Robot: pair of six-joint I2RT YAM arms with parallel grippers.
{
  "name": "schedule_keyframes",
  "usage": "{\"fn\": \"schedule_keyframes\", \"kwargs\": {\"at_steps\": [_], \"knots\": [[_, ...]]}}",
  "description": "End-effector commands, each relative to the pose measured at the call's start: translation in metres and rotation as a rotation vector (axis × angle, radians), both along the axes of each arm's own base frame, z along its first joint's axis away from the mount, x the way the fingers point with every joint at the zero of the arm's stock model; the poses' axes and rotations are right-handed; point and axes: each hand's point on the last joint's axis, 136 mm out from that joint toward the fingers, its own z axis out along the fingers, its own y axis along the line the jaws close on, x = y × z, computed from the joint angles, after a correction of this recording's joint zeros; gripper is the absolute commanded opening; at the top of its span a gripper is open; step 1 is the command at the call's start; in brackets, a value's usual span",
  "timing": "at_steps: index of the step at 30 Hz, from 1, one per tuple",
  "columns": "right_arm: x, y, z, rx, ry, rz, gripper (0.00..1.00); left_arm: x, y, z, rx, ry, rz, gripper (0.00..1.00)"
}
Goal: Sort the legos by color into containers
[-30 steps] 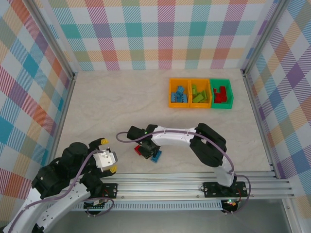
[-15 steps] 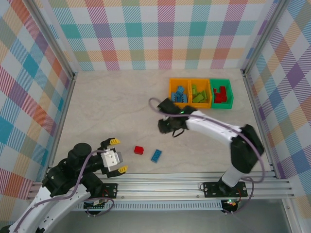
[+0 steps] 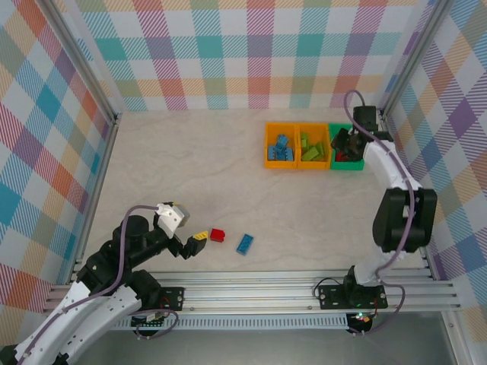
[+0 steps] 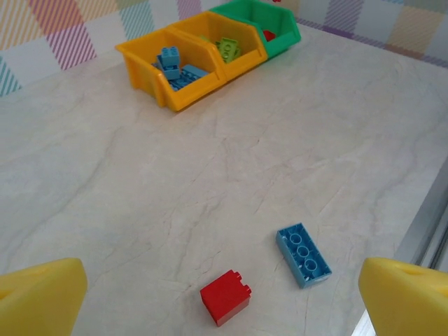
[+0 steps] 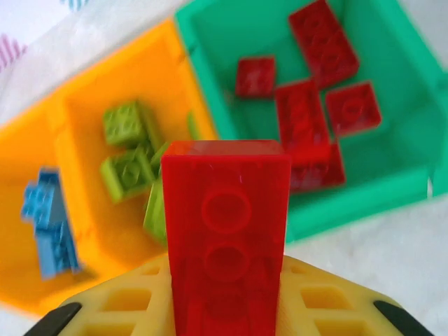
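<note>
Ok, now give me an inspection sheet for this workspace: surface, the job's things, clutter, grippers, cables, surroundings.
Surface: pale marbled table, no spills seen.
Job's things: left orange bin holds blue bricks; middle orange bin holds lime bricks; green bin holds red bricks. A small red brick and a loose blue brick lie apart near the front.
Clutter: nothing seen.
Grippers: left gripper open, empty, facing the loose bricks; right gripper shut on a long red brick above the bins.
Cables: purple cables run along both arms, clear of the bricks.
Surroundings: plaid walls; metal rail at the near edge.
</note>
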Motion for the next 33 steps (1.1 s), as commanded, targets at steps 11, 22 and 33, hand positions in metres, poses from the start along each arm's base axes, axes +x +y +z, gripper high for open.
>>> {"fn": "schedule_keyframes", "kwargs": {"at_steps": [11,22,33], "knots": [[0.051,-0.022,0.011,0.052,0.081,-0.022,0.63,0.021,-0.025,0.002,-0.23,0.199,0.08,1.0],[-0.105,0.062,0.028,0.348,-0.015,0.118,0.72,0.04,-0.086,-0.06,-0.039,0.476,0.243,1.0],[-0.198,0.081,-0.007,0.407,0.107,0.168,0.84,0.001,-0.146,-0.146,0.364,0.798,0.253,1.0]]}}
